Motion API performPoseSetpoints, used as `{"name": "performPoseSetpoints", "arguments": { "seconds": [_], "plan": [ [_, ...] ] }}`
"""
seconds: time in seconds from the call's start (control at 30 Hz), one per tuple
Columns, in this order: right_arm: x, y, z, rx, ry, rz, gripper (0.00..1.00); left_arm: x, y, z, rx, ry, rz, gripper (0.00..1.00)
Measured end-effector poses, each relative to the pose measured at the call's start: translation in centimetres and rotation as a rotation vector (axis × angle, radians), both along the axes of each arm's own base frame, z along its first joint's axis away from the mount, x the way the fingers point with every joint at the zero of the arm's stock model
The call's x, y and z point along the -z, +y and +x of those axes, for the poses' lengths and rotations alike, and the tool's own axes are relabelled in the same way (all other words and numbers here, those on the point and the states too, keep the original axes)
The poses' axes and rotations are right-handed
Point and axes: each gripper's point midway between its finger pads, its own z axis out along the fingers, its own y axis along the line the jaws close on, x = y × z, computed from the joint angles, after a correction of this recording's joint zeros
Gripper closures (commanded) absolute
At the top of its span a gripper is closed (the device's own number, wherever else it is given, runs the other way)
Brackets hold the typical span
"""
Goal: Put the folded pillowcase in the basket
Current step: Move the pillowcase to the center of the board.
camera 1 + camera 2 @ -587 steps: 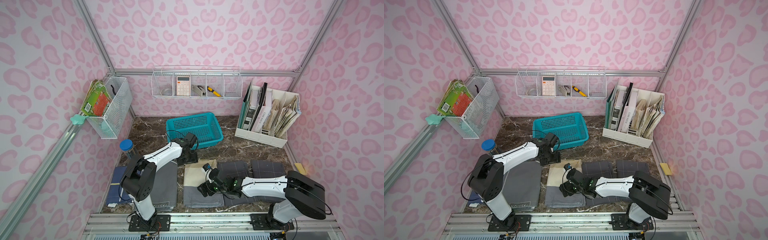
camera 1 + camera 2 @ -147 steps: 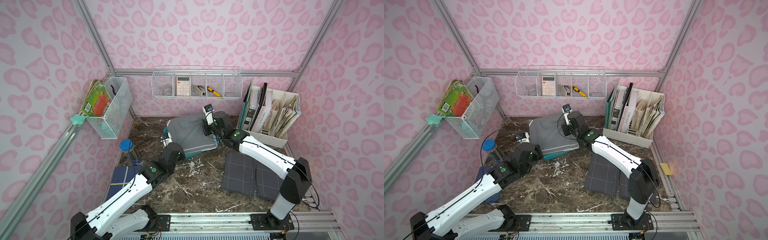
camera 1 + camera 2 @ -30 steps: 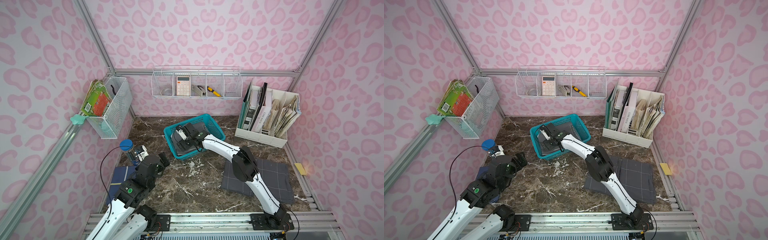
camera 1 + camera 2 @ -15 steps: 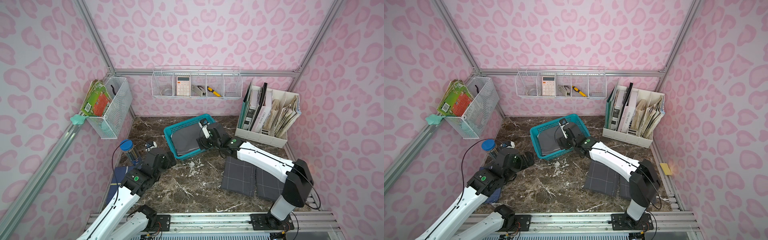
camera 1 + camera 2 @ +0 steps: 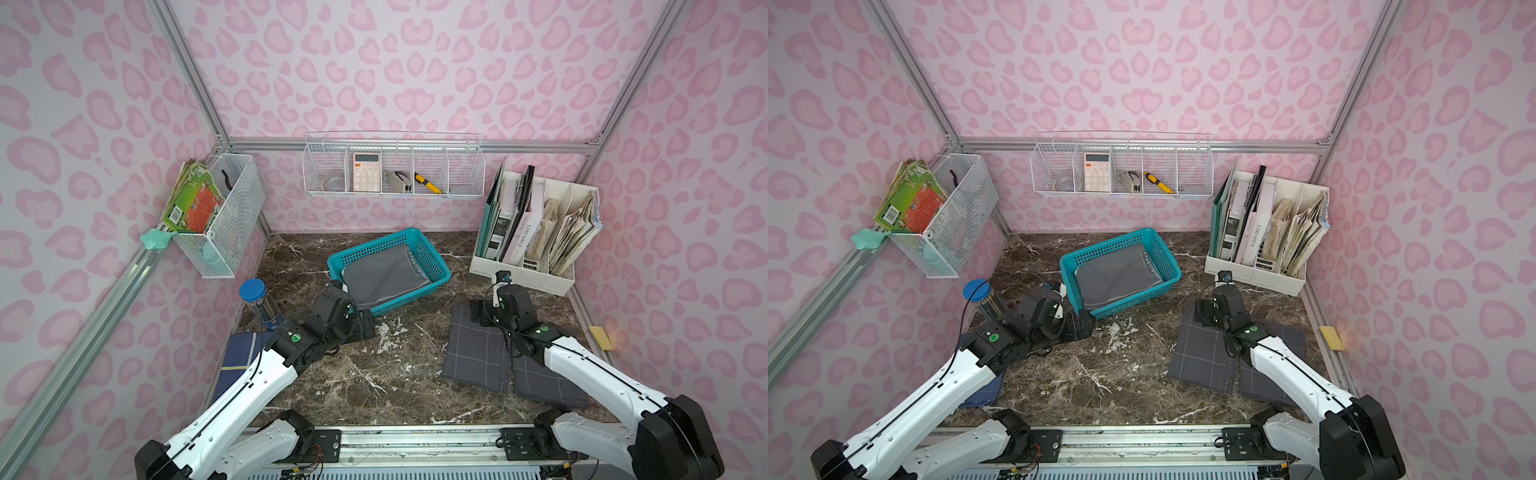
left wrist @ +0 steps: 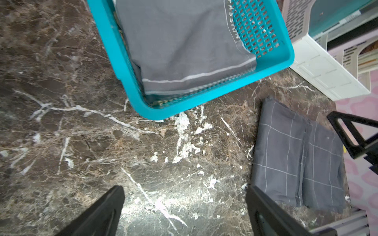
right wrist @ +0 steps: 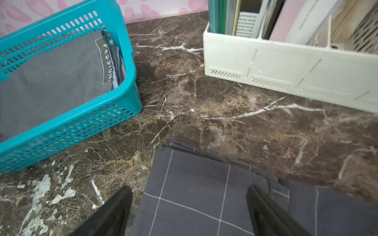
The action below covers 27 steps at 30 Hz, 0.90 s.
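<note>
Both the left gripper (image 6: 184, 190) and right gripper (image 7: 189, 188) are open, empty; we see the folded pillowcase (image 5: 382, 274) inside the basket (image 5: 411, 294), toward the desk's (image 5: 374, 374) back edge. The left one, perhaps touching its corner, could drag it.

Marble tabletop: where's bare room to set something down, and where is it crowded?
The widest bare patch is the middle of the tabletop, bordered by the teal basket, the checked cloths and the front rail. A narrower strip lies between basket and file organiser. Crowded: the left edge, with the blue-lidded jar, navy cloth and left arm.
</note>
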Motion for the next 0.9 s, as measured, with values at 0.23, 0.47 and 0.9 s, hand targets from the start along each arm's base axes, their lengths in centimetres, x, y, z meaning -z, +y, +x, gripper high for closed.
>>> {"name": "performPoseSetpoints", "arguments": {
  "seconds": [0.23, 0.47, 0.9],
  "plan": [
    [4.5, -1.3, 0.2, 0.062, 0.127, 0.057, 0.1, 1.3, -1.8, 0.7, 0.03, 0.033, 0.016, 0.03],
    [7.3, -0.1, 1.0, 0.037, 0.215, 0.082, 0.11, 2.5, -1.8, 0.8, 0.003, 0.035, 0.0, 0.02],
    [10.1, 8.6, 0.2, -0.174, 0.181, 0.059, 0.13, 2.5, 1.4, 1.5, -0.21, -0.018, 0.016, 0.02]
  ]
}}
